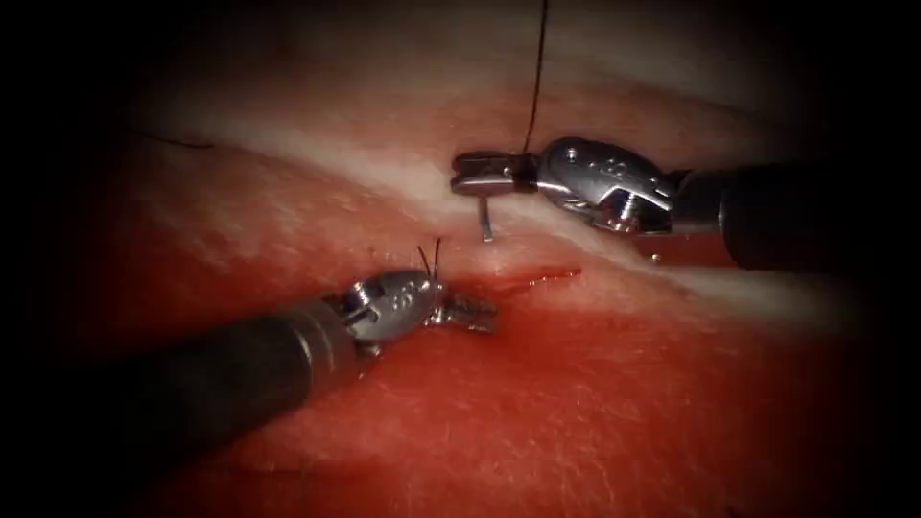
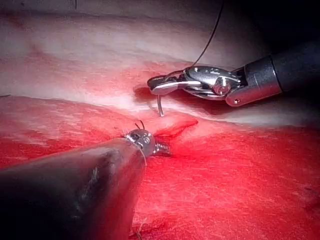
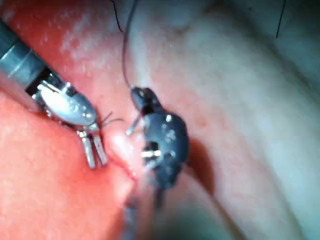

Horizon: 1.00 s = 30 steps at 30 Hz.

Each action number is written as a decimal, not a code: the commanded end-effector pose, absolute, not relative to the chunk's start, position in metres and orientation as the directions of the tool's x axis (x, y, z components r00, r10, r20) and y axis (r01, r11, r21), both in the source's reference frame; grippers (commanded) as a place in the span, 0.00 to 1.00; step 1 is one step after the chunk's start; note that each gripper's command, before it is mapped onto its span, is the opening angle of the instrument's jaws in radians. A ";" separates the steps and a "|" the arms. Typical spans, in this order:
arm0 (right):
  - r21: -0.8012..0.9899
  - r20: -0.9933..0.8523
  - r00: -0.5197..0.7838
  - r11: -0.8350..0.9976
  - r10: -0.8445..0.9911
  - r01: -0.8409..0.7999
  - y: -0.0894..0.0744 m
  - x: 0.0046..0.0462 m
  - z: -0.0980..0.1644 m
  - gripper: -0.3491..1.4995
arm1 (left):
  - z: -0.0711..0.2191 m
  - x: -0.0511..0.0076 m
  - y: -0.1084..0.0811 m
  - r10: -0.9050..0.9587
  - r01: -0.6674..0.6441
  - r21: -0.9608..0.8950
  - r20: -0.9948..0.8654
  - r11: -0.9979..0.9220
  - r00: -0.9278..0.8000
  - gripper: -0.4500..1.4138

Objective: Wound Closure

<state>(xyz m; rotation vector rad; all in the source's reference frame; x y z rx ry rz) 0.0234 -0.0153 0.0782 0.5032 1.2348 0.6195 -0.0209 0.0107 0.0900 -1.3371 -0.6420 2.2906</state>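
Right tool: jaws clamped on needle, clear of tissue.
Left tool: slightly parted, empty, at cut.
Risk: thread snagging, I reckon.

Right tool enters from right, wrist level, jaws closed on needle. Left tool low, jaws slightly parted, holding nothing.

Your endoscope light pools on the middle of the tissue and falls to black at every edge. Glare flashes off the right tool and the needle. The tool's shadow darkens the tissue beneath it.
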 end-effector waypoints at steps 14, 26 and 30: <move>0.853 -0.425 0.213 0.468 0.880 -0.231 -0.016 0.0249 0.077 0.00 | 0.090 -0.0213 0.011 0.558 -0.114 -0.576 -0.694 -0.810 -0.455 0.20; 0.924 -0.222 0.241 0.282 0.945 -0.256 -0.018 0.0255 0.078 0.00 | 0.090 -0.0212 0.011 0.558 -0.116 -0.576 -0.693 -0.809 -0.455 0.21; 0.933 -0.191 0.245 0.253 0.951 -0.257 -0.019 0.0258 0.078 0.00 | 0.090 -0.0211 0.011 0.559 -0.115 -0.576 -0.693 -0.809 -0.455 0.21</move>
